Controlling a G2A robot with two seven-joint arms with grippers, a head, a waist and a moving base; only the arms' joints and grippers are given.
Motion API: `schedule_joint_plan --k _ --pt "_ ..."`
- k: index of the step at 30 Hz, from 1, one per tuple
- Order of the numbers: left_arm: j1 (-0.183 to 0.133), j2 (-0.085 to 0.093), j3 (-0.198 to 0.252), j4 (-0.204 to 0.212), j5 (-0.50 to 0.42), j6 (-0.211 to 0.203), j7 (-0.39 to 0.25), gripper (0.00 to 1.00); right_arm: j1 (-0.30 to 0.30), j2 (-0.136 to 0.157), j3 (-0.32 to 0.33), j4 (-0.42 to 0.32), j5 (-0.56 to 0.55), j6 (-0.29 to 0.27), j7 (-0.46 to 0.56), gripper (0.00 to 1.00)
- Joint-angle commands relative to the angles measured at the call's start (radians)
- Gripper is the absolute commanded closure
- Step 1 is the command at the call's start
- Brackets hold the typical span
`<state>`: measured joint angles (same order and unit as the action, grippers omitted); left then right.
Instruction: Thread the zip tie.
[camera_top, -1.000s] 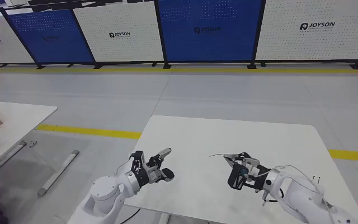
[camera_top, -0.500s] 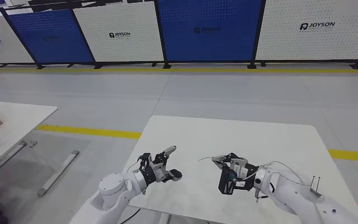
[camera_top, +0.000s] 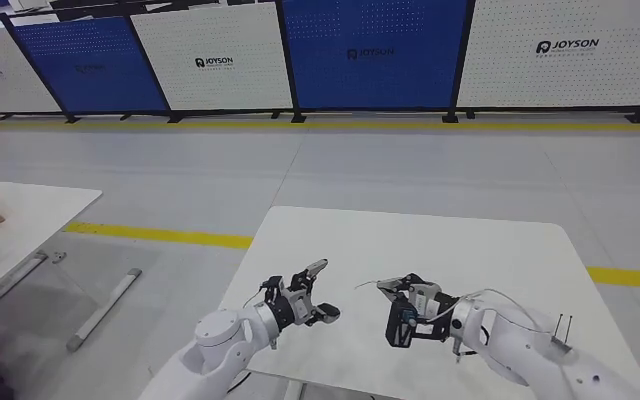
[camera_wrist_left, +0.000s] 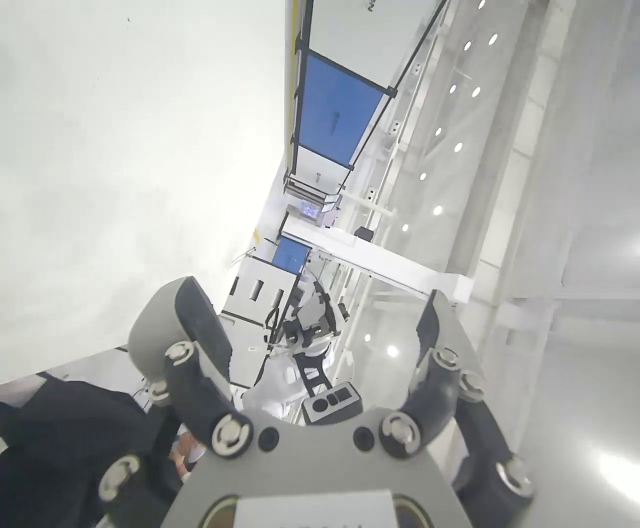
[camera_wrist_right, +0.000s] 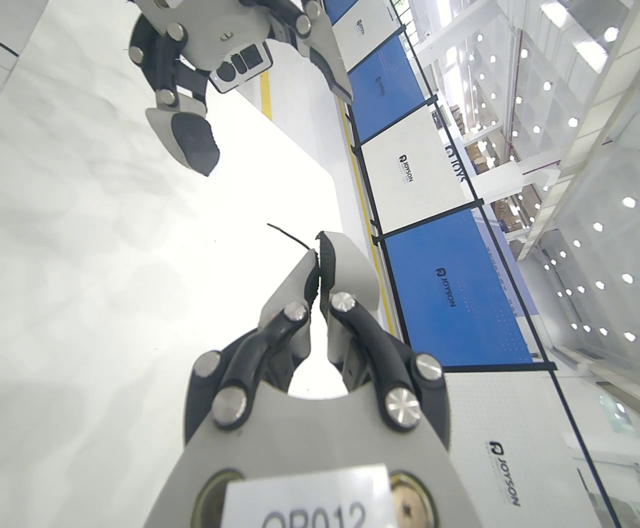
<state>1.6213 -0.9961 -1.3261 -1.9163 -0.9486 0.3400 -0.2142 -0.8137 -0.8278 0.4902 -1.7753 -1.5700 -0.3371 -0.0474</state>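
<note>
Hovering above the table (camera_top: 470, 240), two arms face each other for threading.
The left gripper (camera_top: 325, 291) is spread wide and carries nothing; right gripper (camera_wrist_right: 317, 250), near it, is closed on the zip tie (camera_wrist_right: 286, 234), whose thin tail points toward the left one; I judge the tail can bend or slip in the pinch, because it is so thin; a small aiming error would make it miss.
</note>
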Motion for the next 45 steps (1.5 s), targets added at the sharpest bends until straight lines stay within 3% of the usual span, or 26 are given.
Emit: schedule_joint_plan --k 1,15,18,23,26,29,38,43,45 --pt "-0.006 -0.001 0.003 -0.005 -0.005 0.0 0.028 0.0 -0.001 0.002 0.001 0.001 0.0 0.003 -0.004 1.0" --pt "-0.006 -0.001 0.003 -0.005 -0.005 0.0 0.028 0.0 -0.009 0.0 0.008 0.001 0.0 0.0 -0.005 1.0" --pt "-0.006 -0.001 0.003 -0.005 -0.005 0.0 0.028 0.0 0.021 0.004 0.005 -0.008 0.0 -0.002 0.037 1.0" --pt "-0.006 -0.001 0.003 -0.005 -0.005 0.0 0.028 0.0 0.1 0.032 -0.072 -0.014 0.0 0.004 0.002 1.0" --pt "-0.011 -0.003 0.047 0.001 -0.031 0.0 0.039 0.0 0.153 0.05 -0.137 -0.011 0.0 0.0 -0.022 1.0" --pt "-0.038 0.011 0.117 0.04 -0.127 0.0 0.033 0.0 0.153 0.05 -0.137 -0.011 0.0 0.0 -0.022 1.0" --pt "-0.038 0.011 0.117 0.04 -0.127 0.0 0.033 0.0 0.153 0.05 -0.137 -0.011 0.0 0.0 -0.022 1.0" --pt "-0.048 0.001 0.133 0.004 -0.139 -0.049 0.073 0.0 0.153 0.05 -0.137 -0.011 0.0 0.0 -0.022 1.0" --pt "-0.06 -0.004 0.154 -0.007 -0.133 -0.04 0.096 0.0 0.153 0.05 -0.137 -0.011 0.0 0.0 -0.022 1.0"
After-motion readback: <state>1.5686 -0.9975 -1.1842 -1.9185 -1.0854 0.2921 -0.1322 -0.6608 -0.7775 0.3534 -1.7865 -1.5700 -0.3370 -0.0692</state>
